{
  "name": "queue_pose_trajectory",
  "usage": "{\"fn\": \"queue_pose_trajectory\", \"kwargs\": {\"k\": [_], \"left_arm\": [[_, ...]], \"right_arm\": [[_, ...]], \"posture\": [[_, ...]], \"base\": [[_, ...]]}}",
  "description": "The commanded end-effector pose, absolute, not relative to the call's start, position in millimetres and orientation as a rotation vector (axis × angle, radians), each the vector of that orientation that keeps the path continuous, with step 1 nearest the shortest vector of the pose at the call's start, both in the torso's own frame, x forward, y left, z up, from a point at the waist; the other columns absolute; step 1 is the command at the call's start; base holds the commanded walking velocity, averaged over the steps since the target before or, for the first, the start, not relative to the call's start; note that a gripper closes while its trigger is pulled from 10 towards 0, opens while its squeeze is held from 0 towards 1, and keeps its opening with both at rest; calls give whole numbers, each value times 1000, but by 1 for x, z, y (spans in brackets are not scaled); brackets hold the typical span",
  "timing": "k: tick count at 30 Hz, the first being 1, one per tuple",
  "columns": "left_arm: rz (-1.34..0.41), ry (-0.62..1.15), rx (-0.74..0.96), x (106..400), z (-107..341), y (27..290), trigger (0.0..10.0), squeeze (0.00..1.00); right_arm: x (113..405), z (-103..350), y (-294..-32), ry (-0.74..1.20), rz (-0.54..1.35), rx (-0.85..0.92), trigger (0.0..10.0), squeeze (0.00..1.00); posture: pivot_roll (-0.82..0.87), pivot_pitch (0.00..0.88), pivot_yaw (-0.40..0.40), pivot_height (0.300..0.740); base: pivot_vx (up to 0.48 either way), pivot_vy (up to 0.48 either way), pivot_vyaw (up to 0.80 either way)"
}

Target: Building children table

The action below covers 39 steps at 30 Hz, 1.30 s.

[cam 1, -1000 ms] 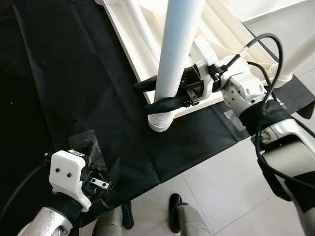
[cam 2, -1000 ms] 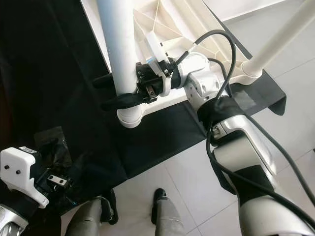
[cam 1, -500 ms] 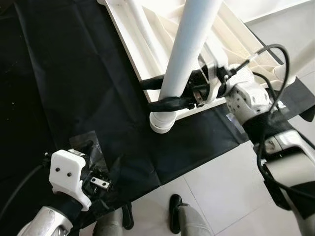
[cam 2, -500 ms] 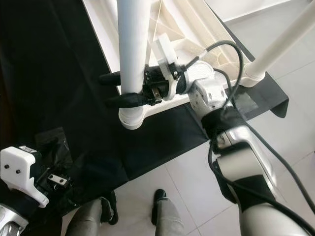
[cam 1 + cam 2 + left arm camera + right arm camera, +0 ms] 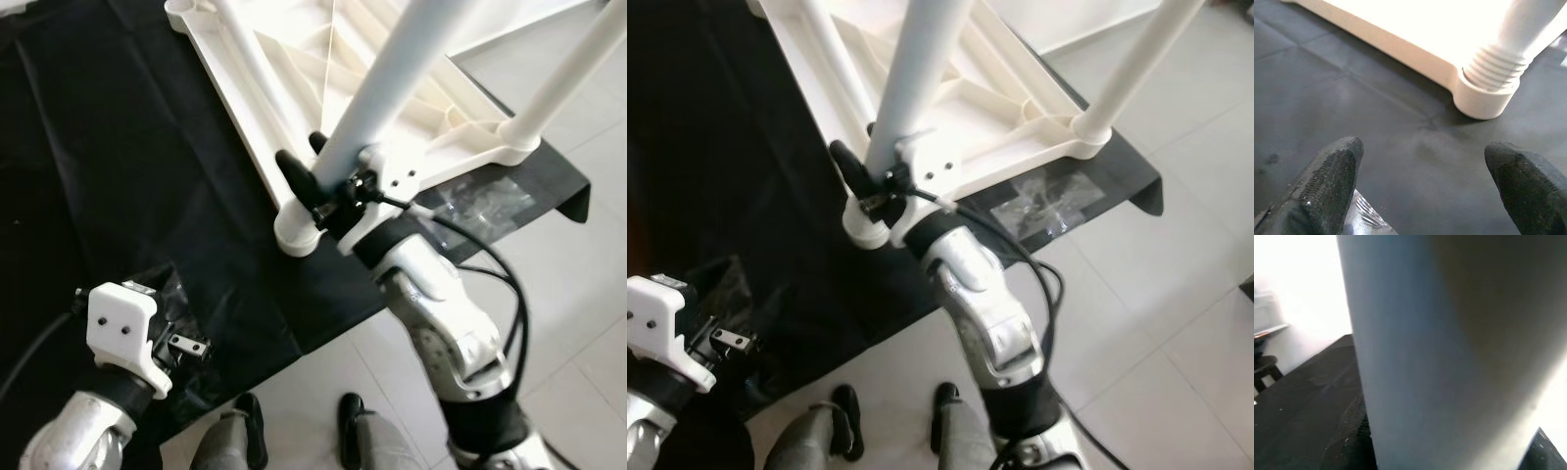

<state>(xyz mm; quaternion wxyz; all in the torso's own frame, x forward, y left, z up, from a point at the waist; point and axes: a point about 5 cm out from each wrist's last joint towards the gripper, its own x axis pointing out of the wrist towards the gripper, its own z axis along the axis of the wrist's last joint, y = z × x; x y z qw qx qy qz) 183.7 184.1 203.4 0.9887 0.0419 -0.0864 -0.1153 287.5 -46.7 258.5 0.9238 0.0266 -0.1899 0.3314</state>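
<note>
A white children's table top (image 5: pixel 231 98) lies upside down on a black sheet (image 5: pixel 118 157). A white leg (image 5: pixel 392 93) stands in its near corner socket (image 5: pixel 294 235) and leans up to the right. My right gripper (image 5: pixel 306 162) is shut on this leg just above the socket, with the arm coming up from the near side. In the right wrist view the leg (image 5: pixel 1449 352) sits close between the black fingers (image 5: pixel 1349 440). My left gripper (image 5: pixel 186 345) hovers low over the sheet at the lower left, open and holding nothing (image 5: pixel 1420 161), facing the threaded socket (image 5: pixel 1488 83).
A second white leg (image 5: pixel 568 78) stands in the right corner socket (image 5: pixel 517 132). A clear plastic bag (image 5: pixel 475 201) lies on the sheet's right end, another crumpled one (image 5: pixel 181 294) by my left gripper. Light floor tiles (image 5: pixel 578 294) lie right; a person's feet (image 5: pixel 353 436) are below.
The view has shifted. My right gripper, still shut on the leg, has swung around it from the right side to the near side. The left arm has moved a little sideways.
</note>
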Motion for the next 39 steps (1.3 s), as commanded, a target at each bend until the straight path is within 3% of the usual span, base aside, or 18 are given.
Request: {"fn": "queue_pose_trajectory", "kwargs": {"k": [1, 11, 14, 18, 20, 28, 31, 32, 39], "left_arm": [[-218, -181, 96, 190, 204, 192, 10000, 0], [-248, -354, 106, 223, 247, 206, 10000, 0], [-322, -423, 116, 231, 270, 206, 10000, 0], [-348, -441, 123, 232, 276, 204, 10000, 0], [-469, -490, 120, 234, 295, 198, 10000, 0], [-603, -550, 80, 232, 321, 191, 10000, 0], [-738, -592, 13, 233, 346, 188, 10000, 0], [-827, -602, -35, 232, 356, 185, 10000, 1000], [-936, -586, -164, 244, 372, 174, 10000, 1000]], "right_arm": [[301, 199, -47, -103, 645, 12, 10000, 0], [308, 213, -41, -67, 540, -18, 10000, 0], [314, 224, -27, -86, 703, -53, 10000, 0], [316, 227, -25, -92, 744, -57, 10000, 0], [324, 233, -23, -106, 841, -136, 10000, 0], [331, 241, -23, -124, 860, -158, 10000, 0], [334, 258, -18, -213, 903, -149, 10000, 0], [336, 267, -16, -260, 922, -147, 10000, 0], [343, 290, -14, -362, 963, -220, 10000, 0]], "posture": [[-92, 346, -14, 740], [-97, 264, -15, 740], [-101, 234, -16, 740], [-101, 231, -16, 740], [-95, 198, -23, 740], [-84, 170, -31, 740], [-73, 142, -30, 740], [-72, 134, -30, 740], [-78, 96, -25, 740]], "base": [[0, 0, 0], [0, 0, 0], [0, 0, 0], [0, 0, 0], [0, 0, 0], [0, 0, 0], [0, 0, 0], [0, 0, 0], [0, 0, 0]]}}
